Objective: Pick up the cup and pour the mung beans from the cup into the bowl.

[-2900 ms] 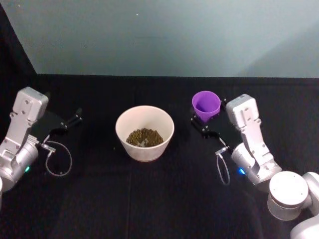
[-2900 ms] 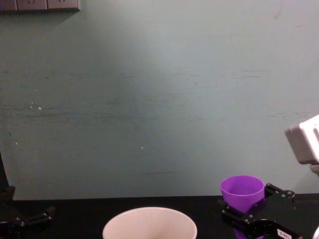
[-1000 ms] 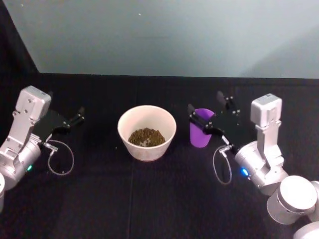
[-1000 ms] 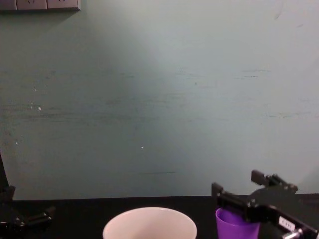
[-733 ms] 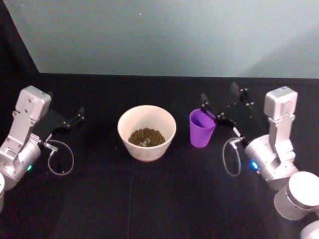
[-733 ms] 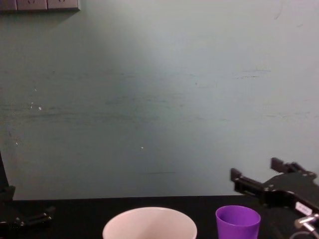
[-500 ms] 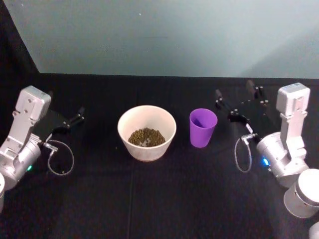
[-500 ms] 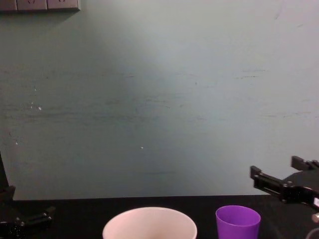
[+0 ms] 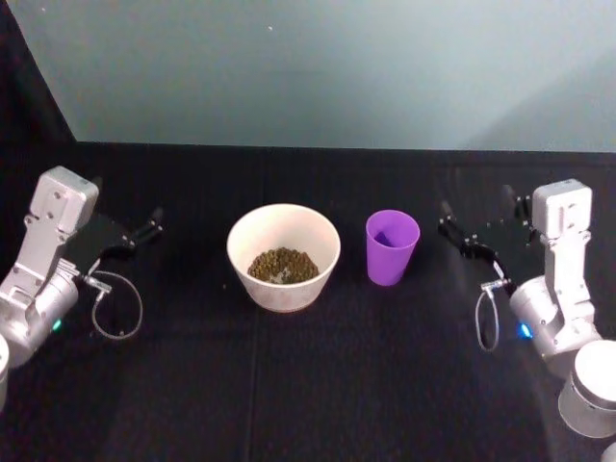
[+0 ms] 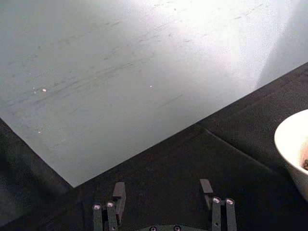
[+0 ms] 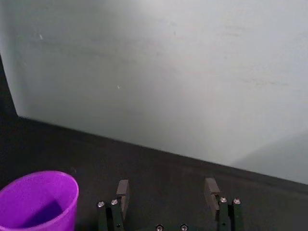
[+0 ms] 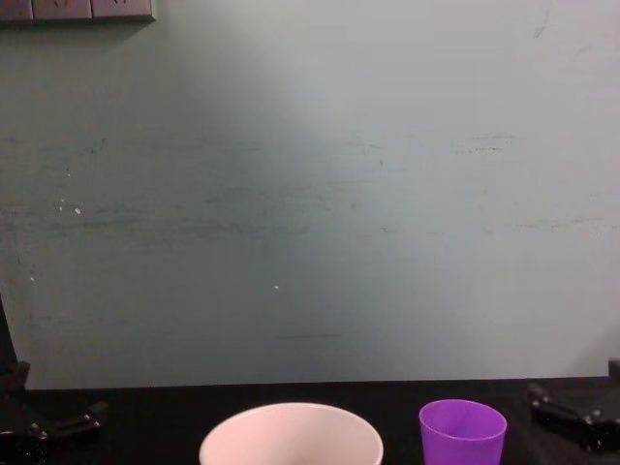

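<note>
On the black table [image 9: 318, 385], my right gripper [image 9: 478, 228], fingers spread, has let go; the cup [image 9: 392, 246] stands left of them, beans [image 9: 279, 265] already in the bowl [image 9: 283, 255].

A black desk [image 9: 308, 385] is seen against a pale grey-green wall [image 9: 318, 67]. Near the desk's middle the bowl [image 9: 284, 256] stands upright, with the mung beans [image 9: 279, 265] heaped in its bottom. Just beside it, toward the right edge, the cup [image 9: 392, 246] stands upright and apart from the bowl; no beans can be made out inside it. The right gripper [image 9: 478, 225] is held beyond the cup, toward the right edge, clear of it, its fingers spread apart. The left gripper [image 9: 138, 236] is parked near the left edge, well apart from the bowl, its fingers too dark against the desk to be judged. A looped cable [image 9: 114, 308] hangs below the left wrist.
</note>
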Controlling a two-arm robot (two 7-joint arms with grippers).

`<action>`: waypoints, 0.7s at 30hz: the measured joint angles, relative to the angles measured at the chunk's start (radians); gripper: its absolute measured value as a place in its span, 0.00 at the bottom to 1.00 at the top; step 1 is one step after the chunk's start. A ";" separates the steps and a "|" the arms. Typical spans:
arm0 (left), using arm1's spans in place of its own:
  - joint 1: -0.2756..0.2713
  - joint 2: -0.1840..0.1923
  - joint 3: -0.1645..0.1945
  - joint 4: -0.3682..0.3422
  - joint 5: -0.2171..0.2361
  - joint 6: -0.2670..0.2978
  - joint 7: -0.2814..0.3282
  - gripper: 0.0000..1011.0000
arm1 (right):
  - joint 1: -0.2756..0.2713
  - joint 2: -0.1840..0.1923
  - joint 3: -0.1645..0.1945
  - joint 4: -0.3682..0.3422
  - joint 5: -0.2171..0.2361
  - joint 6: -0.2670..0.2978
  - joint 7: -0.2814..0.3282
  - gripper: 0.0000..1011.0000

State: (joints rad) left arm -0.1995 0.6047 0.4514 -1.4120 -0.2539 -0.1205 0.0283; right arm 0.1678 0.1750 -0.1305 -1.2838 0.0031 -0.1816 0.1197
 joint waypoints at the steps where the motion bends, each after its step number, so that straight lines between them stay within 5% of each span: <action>1: 0.000 0.000 0.000 0.000 0.000 0.000 0.000 0.99 | 0.000 0.000 0.000 0.000 0.000 0.000 0.000 0.99; 6: 0.000 0.000 0.000 0.000 0.000 0.000 0.000 0.99 | 0.001 -0.012 0.006 0.024 -0.031 -0.003 -0.021 0.99; 21: 0.000 0.000 0.000 0.000 0.000 0.000 0.000 0.99 | 0.001 -0.010 0.003 0.022 -0.028 -0.004 -0.019 0.99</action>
State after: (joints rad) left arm -0.1995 0.6047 0.4514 -1.4120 -0.2539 -0.1205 0.0283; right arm 0.1690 0.1646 -0.1270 -1.2615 -0.0249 -0.1853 0.1002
